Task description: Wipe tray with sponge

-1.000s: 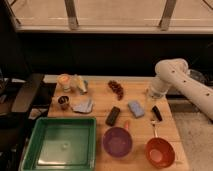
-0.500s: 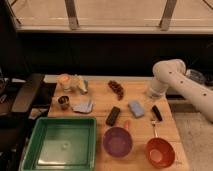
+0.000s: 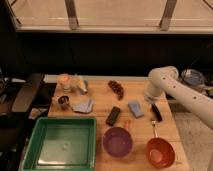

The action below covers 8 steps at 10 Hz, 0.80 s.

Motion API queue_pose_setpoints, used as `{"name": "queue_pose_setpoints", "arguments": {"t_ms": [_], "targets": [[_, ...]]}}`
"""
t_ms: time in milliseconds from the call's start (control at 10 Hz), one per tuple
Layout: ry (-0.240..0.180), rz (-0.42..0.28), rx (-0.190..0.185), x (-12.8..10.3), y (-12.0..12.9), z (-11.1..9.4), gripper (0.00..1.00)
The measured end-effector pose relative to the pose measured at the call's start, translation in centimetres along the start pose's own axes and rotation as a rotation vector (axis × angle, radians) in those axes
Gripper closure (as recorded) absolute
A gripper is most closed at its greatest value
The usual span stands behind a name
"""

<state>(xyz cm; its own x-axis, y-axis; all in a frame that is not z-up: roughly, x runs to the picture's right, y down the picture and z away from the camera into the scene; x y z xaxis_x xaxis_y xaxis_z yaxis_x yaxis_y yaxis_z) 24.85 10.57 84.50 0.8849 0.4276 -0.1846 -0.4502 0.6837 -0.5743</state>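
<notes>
Green tray [image 3: 62, 142] sits flat, front left; light-blue sponge [image 3: 135, 108] lies farther back, right, well apart.

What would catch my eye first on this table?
The big green tray at the front left stands out first, then the white arm reaching in from the right. Its gripper hangs open just right of the light-blue sponge, holding nothing.

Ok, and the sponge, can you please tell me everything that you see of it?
The sponge is a small light-blue rectangular block that looks soft. It lies flat and a little askew on the wooden table, touching nothing else. A black bar lies apart at its left. The pincer hangs close at its right, not touching it.
</notes>
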Motion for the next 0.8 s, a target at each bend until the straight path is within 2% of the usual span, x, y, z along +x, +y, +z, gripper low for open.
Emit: {"name": "queue_pose_setpoints", "arguments": {"t_ms": [400, 600, 700, 800], "targets": [[-0.019, 0.026, -0.036, -0.1, -0.4, 2.6, 0.35], [-0.012, 0.027, -0.061, -0.1, 0.0, 3.9, 0.35], [-0.006, 0.027, -0.074, 0.0, 0.2, 4.7, 0.39], [0.003, 0.025, -0.087, 0.1, 0.6, 5.6, 0.49]]}}
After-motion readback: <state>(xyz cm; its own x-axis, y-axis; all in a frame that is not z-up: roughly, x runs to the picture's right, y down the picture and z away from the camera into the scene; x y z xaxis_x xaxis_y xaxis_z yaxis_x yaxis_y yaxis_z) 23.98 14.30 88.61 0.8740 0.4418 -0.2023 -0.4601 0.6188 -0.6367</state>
